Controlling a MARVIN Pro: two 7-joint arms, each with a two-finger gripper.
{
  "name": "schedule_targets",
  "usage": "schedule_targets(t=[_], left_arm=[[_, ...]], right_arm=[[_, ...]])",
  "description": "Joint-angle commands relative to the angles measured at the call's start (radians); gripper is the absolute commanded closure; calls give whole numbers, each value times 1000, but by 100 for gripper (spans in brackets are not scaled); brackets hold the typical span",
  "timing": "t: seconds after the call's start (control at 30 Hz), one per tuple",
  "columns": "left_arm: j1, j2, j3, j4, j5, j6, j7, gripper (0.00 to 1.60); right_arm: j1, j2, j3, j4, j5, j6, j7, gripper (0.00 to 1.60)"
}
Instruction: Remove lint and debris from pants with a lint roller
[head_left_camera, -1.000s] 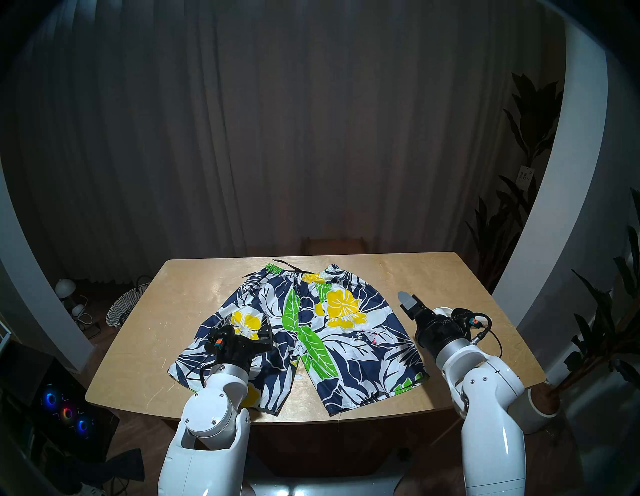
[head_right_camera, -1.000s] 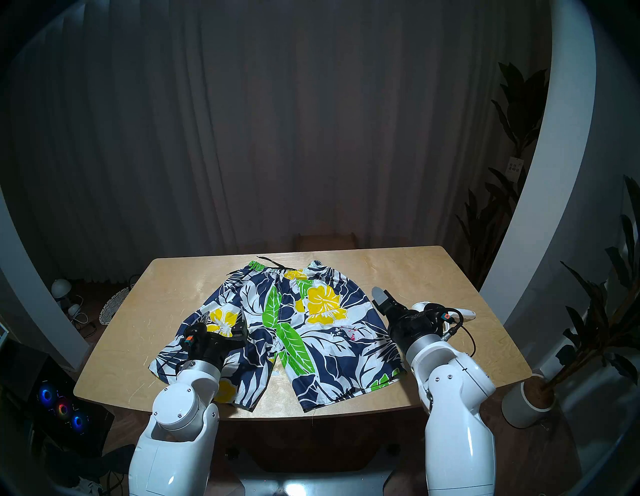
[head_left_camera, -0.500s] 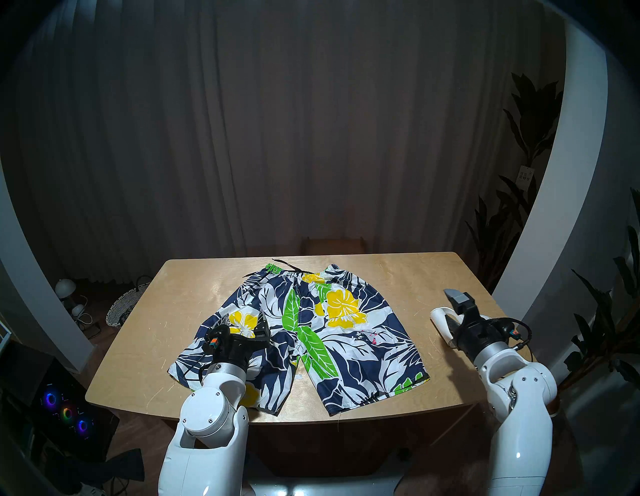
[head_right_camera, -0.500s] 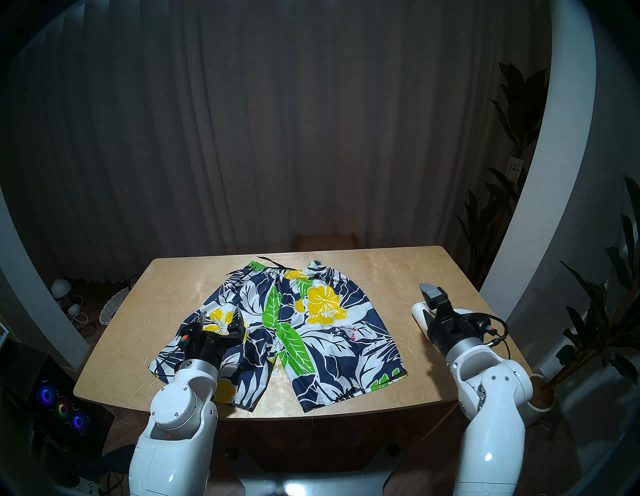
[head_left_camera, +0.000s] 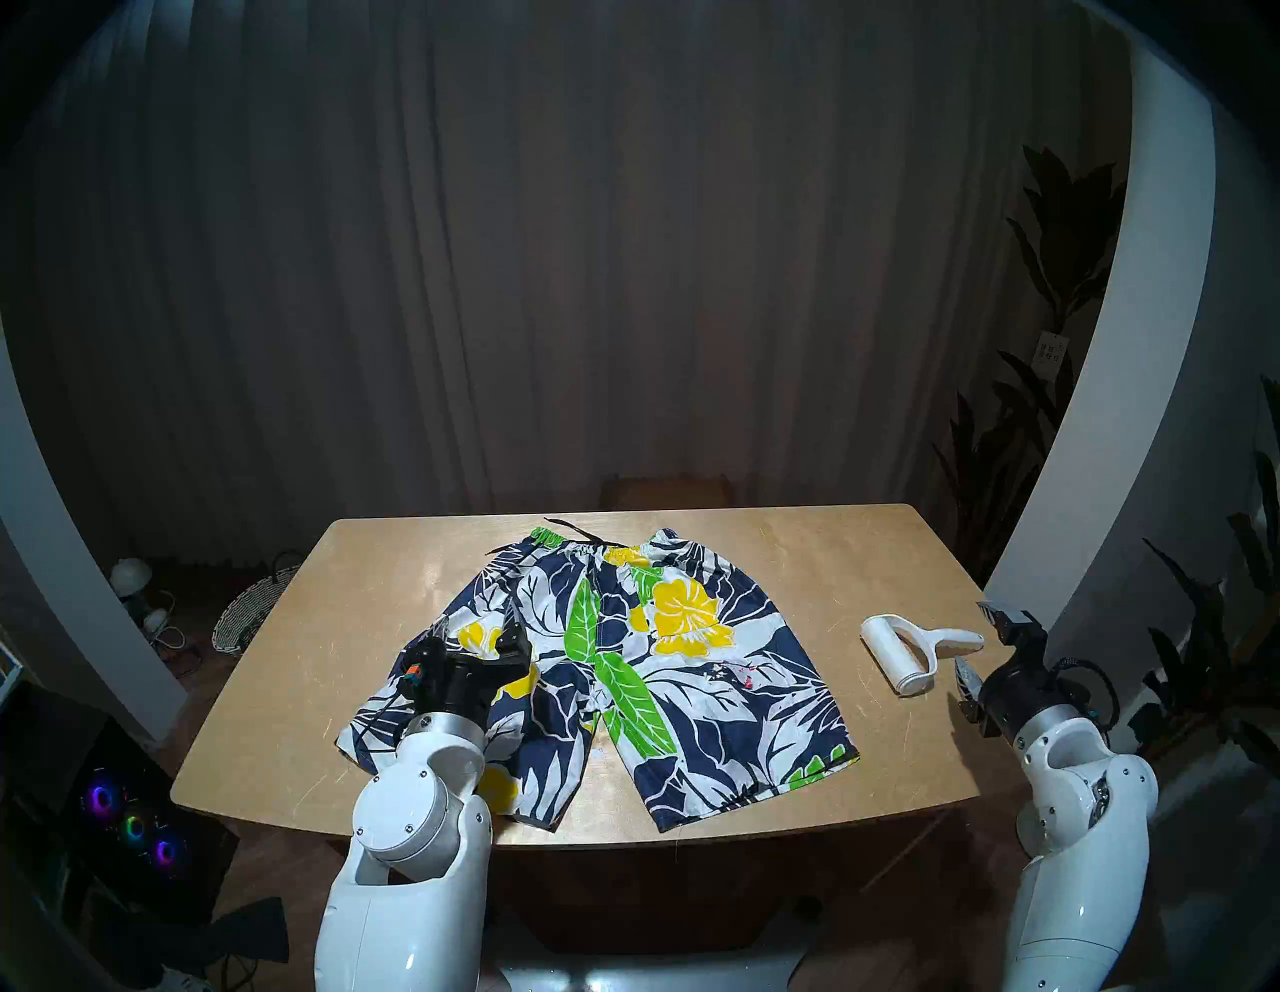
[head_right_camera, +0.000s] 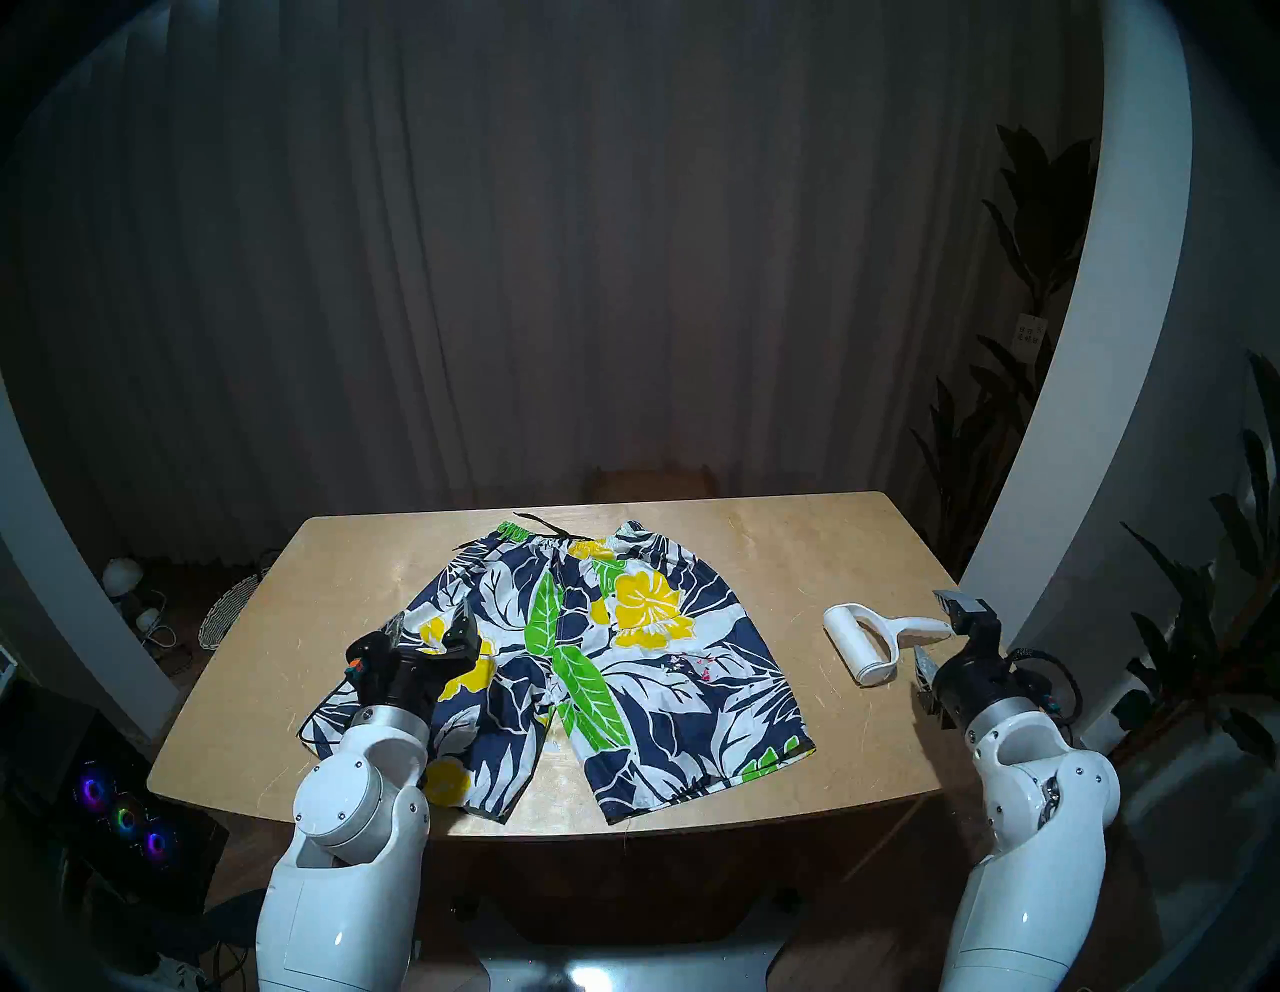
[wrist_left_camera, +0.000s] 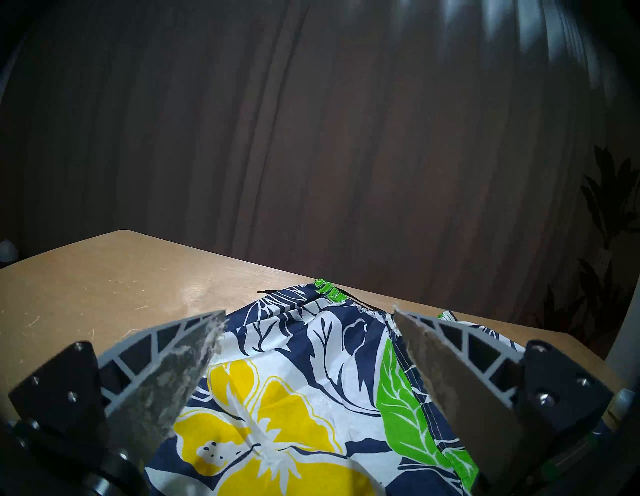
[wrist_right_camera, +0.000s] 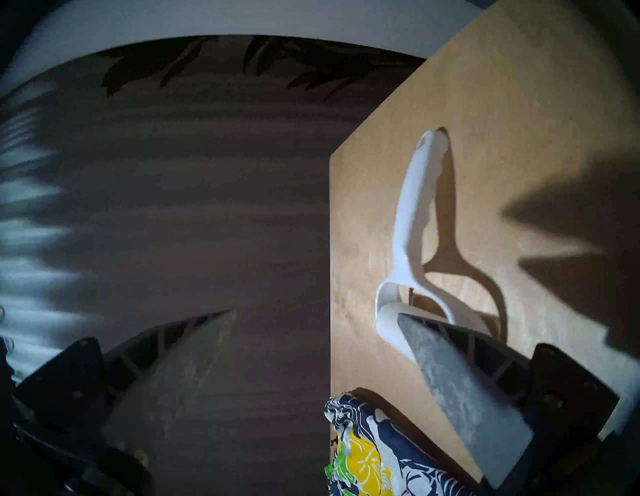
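Right pincer (head_left_camera: 987, 644) gapes empty beside lint roller (head_left_camera: 907, 651).

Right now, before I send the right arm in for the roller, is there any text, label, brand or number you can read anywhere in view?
None can be read.
Tag hanging on the plant: dark marks in rows, too small to read.
Lint roller: plain white, no marking visible.
Shorts: printed leaves and flowers only, no lettering.
Left gripper and right gripper: no legible label.

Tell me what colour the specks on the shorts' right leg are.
Pink-red, a small cluster of specks on the shorts; clearest in the head stereo left view.
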Motion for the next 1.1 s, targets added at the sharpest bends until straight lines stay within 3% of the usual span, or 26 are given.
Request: schedule_targets(t=[0.0, 0.17, 0.23, 0.6, 0.87, 1.07], left_arm=[[-38, 9, 27, -15, -25, 1, -3, 0], [-61, 12, 42, -4, -32, 15, -7, 0], [-72, 13, 43, 0, -48, 29, -13, 0], [-110, 22, 36, 21, -54, 29, -15, 0], [-101, 24, 23, 25, -59, 24, -3, 0], [-96, 24, 17, 21, -71, 16, -9, 0]], right_arm=[[97, 35, 46, 10, 164, 15, -117, 0], [118, 107, 57, 49, 225, 24, -239, 0], [119, 142, 50, 66, 214, 31, -279, 0], [226, 193, 58, 168, 310, 20, -448, 0], [319, 257, 38, 307, 329, 32, -492, 0], [368, 281, -3, 416, 266, 22, -453, 0]])
